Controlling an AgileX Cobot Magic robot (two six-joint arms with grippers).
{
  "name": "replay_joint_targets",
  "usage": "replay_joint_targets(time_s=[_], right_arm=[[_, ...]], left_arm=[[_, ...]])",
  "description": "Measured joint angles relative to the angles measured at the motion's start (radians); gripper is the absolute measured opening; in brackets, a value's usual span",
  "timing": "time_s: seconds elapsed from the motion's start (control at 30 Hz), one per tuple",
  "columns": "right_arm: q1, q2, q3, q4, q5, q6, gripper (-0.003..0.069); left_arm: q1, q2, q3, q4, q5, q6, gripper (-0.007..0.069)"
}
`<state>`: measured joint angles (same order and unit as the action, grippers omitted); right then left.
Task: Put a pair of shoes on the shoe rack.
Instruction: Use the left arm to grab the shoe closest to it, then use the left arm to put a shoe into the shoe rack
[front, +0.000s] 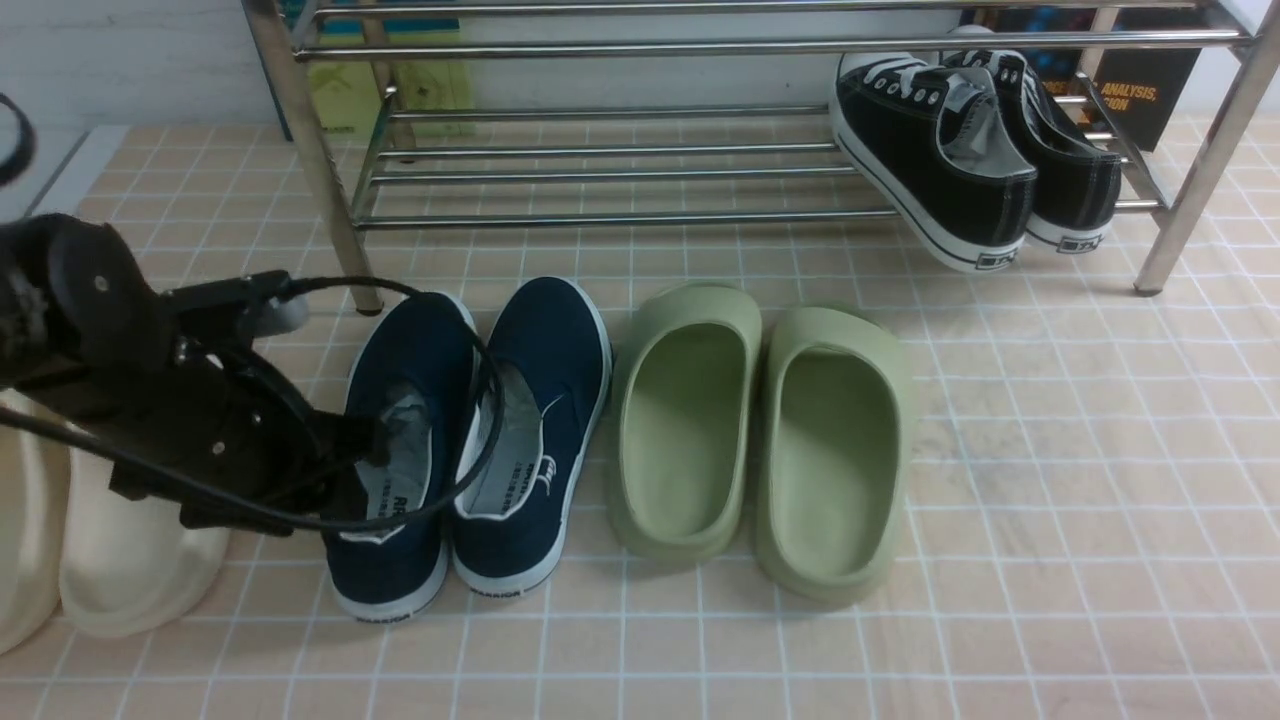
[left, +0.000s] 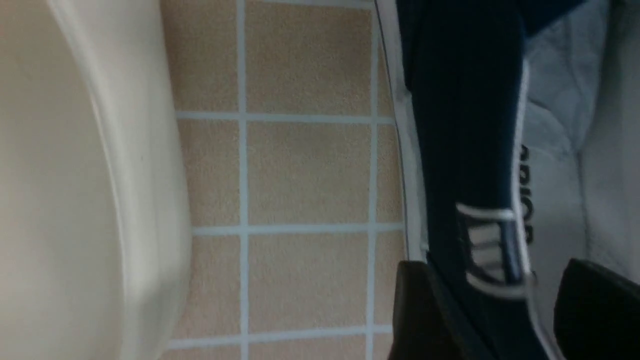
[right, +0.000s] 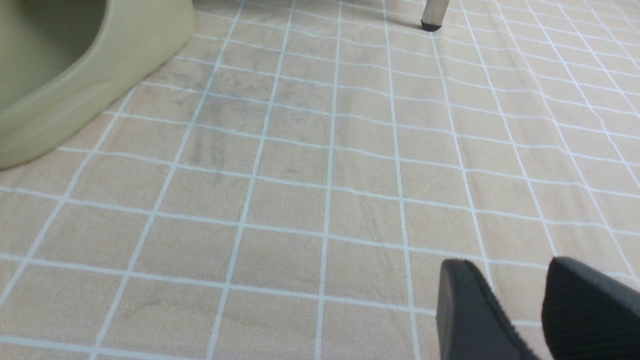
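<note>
Two fingers of the left hand (front: 362, 452) straddle the outer side wall of the left navy shoe (front: 420, 345) near its heel. One finger (left: 425, 310) is outside by the white sole edge and the other is down inside over the grey insole. The gap between them is wider than the wall, so the hand is parted around the canvas and not yet pinching it. Just beside that arm lies a cream slide (front: 120, 560), which leaves the outside finger little room. The right hand (right: 512, 267) hangs over the bare tiled surface (right: 300, 200), fingers apart with nothing between them. The right navy shoe (front: 555, 345) sits close against its mate, both toes pointing at the shoe rack (front: 620, 218), with the green slides (front: 760, 430) just beside the pair. For a good grasp, I judge the hand should close firmly on wall and trim together, near the stiffer heel, since soft canvas may fold and let the shoe tip toe-down. It should then lift straight up before moving forward, so the mate is not dragged. Farther off, black sneakers (front: 960, 160) take the right end of the lower rails, so the left stretch looks like the place to aim for
</note>
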<state>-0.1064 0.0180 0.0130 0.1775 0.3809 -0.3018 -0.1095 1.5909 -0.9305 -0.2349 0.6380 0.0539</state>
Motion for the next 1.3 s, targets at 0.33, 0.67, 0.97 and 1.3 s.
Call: replay_joint_targets(time_s=[0.33,0.67,0.97,1.3], right_arm=[[0.0,0.0,0.0,0.0,0.0,0.0,0.0239],[0.0,0.0,0.0,0.0,0.0,0.0,0.0239],[0.0,0.0,0.0,0.0,0.0,0.0,0.0239],[0.0,0.0,0.0,0.0,0.0,0.0,0.0239]], left_arm=[[-0.004,-0.019,-0.025,0.009,-0.007,0.004,0.0048],[-0.005,-0.101,-0.224,-0.013,0.131,0.008,0.0048],[-0.006,0.174,-0.524,-0.038,0.124,-0.003,0.0048],[-0.007,0.498,-0.922,-0.049,0.111,-0.118,0.0048]])
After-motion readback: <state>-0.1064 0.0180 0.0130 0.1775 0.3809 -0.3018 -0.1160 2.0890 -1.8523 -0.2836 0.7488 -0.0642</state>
